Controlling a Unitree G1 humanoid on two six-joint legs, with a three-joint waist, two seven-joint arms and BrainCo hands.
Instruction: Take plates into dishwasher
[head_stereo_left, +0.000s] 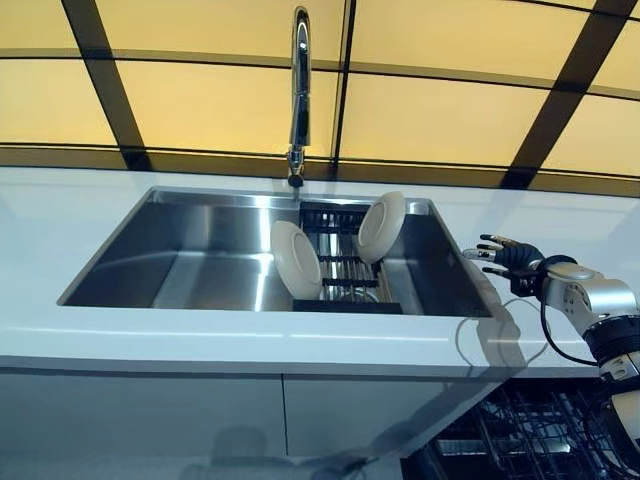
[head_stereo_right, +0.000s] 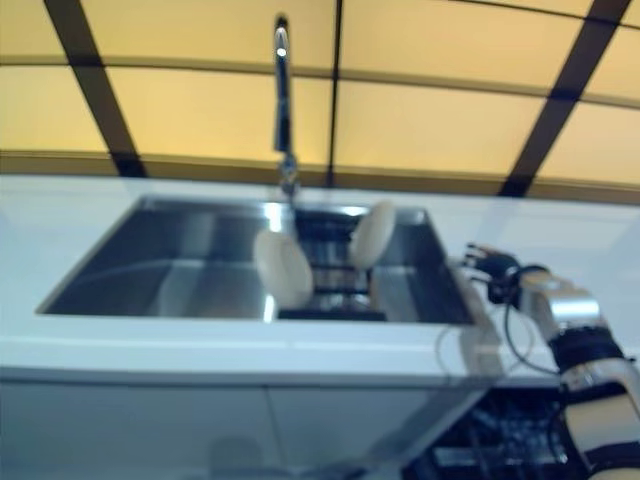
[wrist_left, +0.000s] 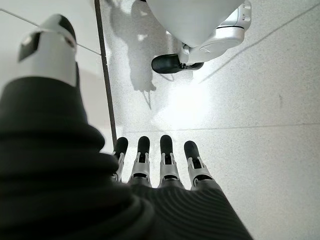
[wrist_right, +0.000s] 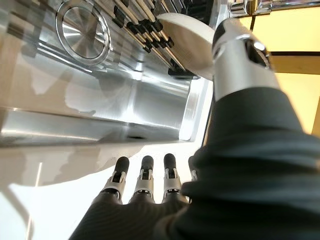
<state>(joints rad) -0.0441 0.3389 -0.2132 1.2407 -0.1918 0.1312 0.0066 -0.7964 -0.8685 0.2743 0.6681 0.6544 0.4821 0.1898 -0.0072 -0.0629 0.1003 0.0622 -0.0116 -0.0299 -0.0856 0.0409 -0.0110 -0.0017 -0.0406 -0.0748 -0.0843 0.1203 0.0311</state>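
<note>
- Two white plates stand on edge in a dark rack inside the steel sink. The near plate (head_stereo_left: 296, 260) is at the front of the rack; the far plate (head_stereo_left: 381, 226) leans at the back, closer to the right hand.
- The rack (head_stereo_left: 340, 270) sits in the right part of the sink (head_stereo_left: 190, 265), below the tap (head_stereo_left: 299, 90).
- The right hand (head_stereo_left: 505, 258) hovers over the white desk (head_stereo_left: 60, 220), just beside the right rim of the sink. Both plates are in front of its fingertips and a little lower, inside the basin. Its fingers are straight and relaxed, and it holds nothing.
- In the right wrist view the straight fingers (wrist_right: 144, 175) point over the sink rim, and one plate shows beyond the thumb, apart from it.
- The left hand (wrist_left: 160, 165) hangs low over the floor, well apart from the sink, with fingers straight and empty.
- The open dishwasher basket (head_stereo_left: 520, 430) shows below the right arm, under the edge of the desk.
- I judge the step in hand is the reach to the first plate; nothing is loaded yet.
- The next move calls for the hand to go over the rim and down to the far plate, then to close fingers and thumb on its upper edge. The plate is smooth and thin, so the pinch must be firm, and it should lift straight out of the rack bars.
</note>
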